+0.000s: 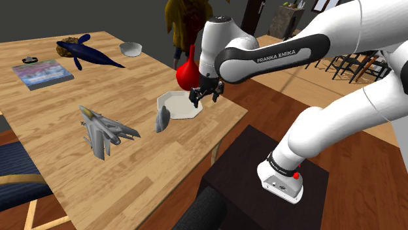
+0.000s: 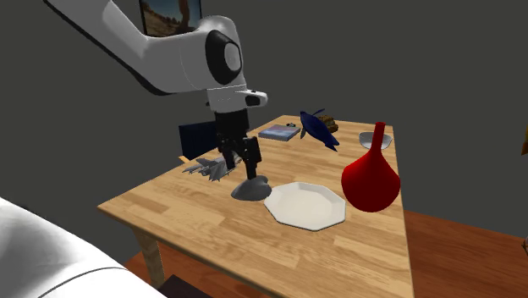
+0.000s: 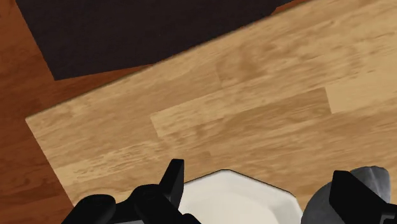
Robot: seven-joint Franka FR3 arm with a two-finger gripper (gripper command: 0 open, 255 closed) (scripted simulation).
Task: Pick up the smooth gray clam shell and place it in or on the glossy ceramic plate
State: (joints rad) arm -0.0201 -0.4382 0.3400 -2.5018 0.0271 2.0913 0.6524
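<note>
Firstly, arm: the white Franka arm [image 1: 307, 59] rises from the dark stand [image 1: 261, 170] at the shoulder view's lower right, folds at the elbow and stretches left over the near corner of the wooden table [image 1: 59, 170], with the wrist turned down towards the tabletop.

Gripper position: the black gripper [image 1: 206, 95] hangs above the table by the white plate [image 1: 178, 104], clear of the surface; in the second exterior view the gripper [image 2: 239, 159] sits directly above the shell.

Shell: the gray clam shell [image 1: 162, 119] rests tilted on the table just beside the plate's edge, on the shoulder view's left of it. It lies below the gripper. In the wrist view the gray clam shell [image 3: 375, 178] peeks out on both sides of one finger, partly between the two.

Gripper state: the fingers [image 3: 173, 178] stand wide apart, holding nothing and touching nothing; the plate's rim [image 3: 235, 200] shows on the tabletop between them.

Plate: bare and eight-sided [image 2: 305, 203].

Nearby: a red vase [image 1: 186, 73] stands just beyond the plate, and a gray toy jet [image 1: 101, 131] lies further left, well apart from the shell.
</note>
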